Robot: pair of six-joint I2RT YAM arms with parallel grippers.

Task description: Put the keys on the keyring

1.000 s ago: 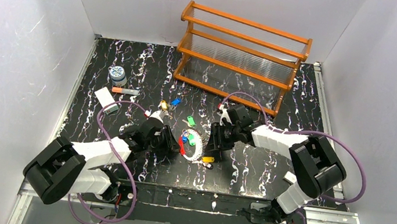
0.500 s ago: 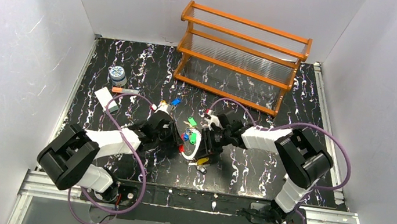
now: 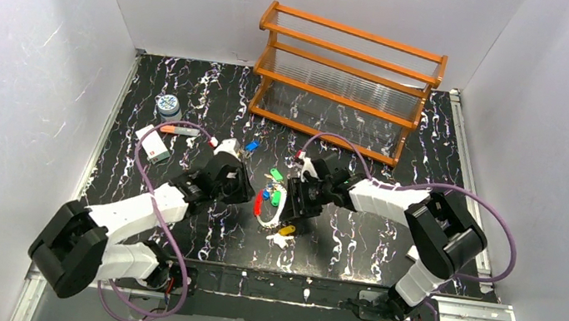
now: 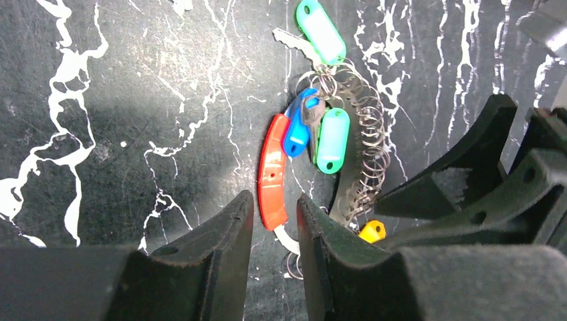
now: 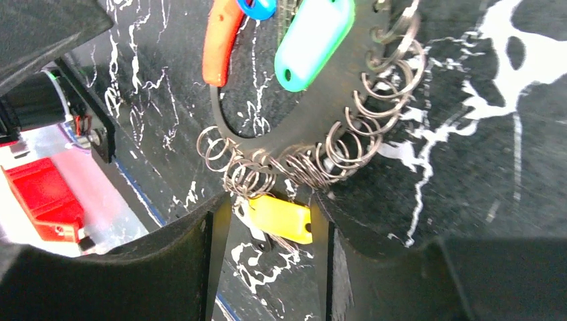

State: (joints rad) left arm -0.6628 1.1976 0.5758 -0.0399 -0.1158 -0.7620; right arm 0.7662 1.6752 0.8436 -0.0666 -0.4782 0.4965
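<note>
The keyring [image 3: 269, 211] lies on the black table between my two grippers: a thin loop with a curved red piece [image 4: 273, 170] and many small split rings [image 4: 364, 134]. A blue key [image 4: 297, 130] and a green key [image 4: 332, 130] hang on it. Another green key [image 4: 321, 30] lies just beyond, and a blue one [image 3: 251, 146] lies farther off. My left gripper [image 4: 274, 217] is open, its jaws raised above the table, short of the red piece. My right gripper [image 5: 267, 231] is open with the yellow key [image 5: 281, 217] between its jaws.
A wooden rack [image 3: 346, 85] stands at the back. A blue-white jar [image 3: 168, 104], an orange-tipped stick [image 3: 176, 129] and a white card [image 3: 151, 142] lie at the left. The table's near edge [image 5: 144, 200] shows close behind the right gripper.
The left gripper has risen a little, and the right has stayed close to the keyring. The ring and yellow key have shifted slightly left.
</note>
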